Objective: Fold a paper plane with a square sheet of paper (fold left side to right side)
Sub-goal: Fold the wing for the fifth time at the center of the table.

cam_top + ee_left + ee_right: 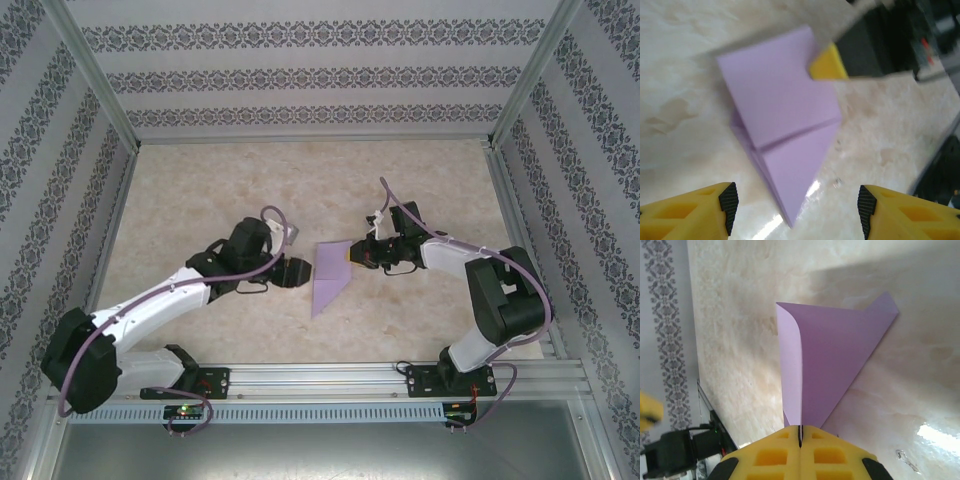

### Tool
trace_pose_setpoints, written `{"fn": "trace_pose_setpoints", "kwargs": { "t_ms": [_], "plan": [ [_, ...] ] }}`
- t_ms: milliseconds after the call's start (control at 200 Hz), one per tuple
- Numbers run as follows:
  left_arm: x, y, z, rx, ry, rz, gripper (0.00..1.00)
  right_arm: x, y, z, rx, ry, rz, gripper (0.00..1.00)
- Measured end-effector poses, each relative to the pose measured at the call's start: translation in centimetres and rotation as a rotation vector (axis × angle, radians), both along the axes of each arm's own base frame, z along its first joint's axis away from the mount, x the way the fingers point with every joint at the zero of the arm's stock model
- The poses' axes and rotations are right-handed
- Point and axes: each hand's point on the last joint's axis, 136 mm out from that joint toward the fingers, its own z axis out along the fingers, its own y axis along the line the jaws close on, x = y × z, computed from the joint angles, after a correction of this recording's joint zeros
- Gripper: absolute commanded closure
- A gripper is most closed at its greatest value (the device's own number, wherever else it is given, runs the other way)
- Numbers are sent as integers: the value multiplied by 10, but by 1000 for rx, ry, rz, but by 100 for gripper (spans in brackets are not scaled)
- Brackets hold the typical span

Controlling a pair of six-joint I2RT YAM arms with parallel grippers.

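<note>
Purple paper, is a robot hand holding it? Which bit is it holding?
Yes. The right gripper is shut on the folded purple paper, pinching its edge at the wide end's right corner. The left gripper is open beside it, holding nothing.

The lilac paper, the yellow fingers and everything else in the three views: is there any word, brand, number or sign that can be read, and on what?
No text can be read in any of the three views.
Folded lilac paper: plain, no print.
Yellow fingers: no brand or number visible.
Wallpaper: a repeated ornament, no letters.
Small boards at the arm bases: any marking is too small to read.
</note>
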Motion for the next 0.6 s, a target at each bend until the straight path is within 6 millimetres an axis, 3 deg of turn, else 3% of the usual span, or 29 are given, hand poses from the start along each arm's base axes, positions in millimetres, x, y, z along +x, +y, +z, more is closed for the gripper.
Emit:
{"fn": "trace_pose_setpoints", "kwargs": {
  "t_ms": [115, 245, 430, 600],
  "plan": [
    [-29, -18, -10, 107, -20, -62, 34, 4, -1, -6, -12, 56, -38, 100],
    [-44, -38, -21, 230, -51, -98, 32, 5, -2, -11, -26, 105, -62, 100],
    [-34, -63, -34, 354, -103, -74, 30, 4, 0, -12, -28, 136, -77, 100],
    [-22, -66, -56, 476, -118, -43, 29, 5, 0, -12, -23, 161, -95, 100]
  ]
}}
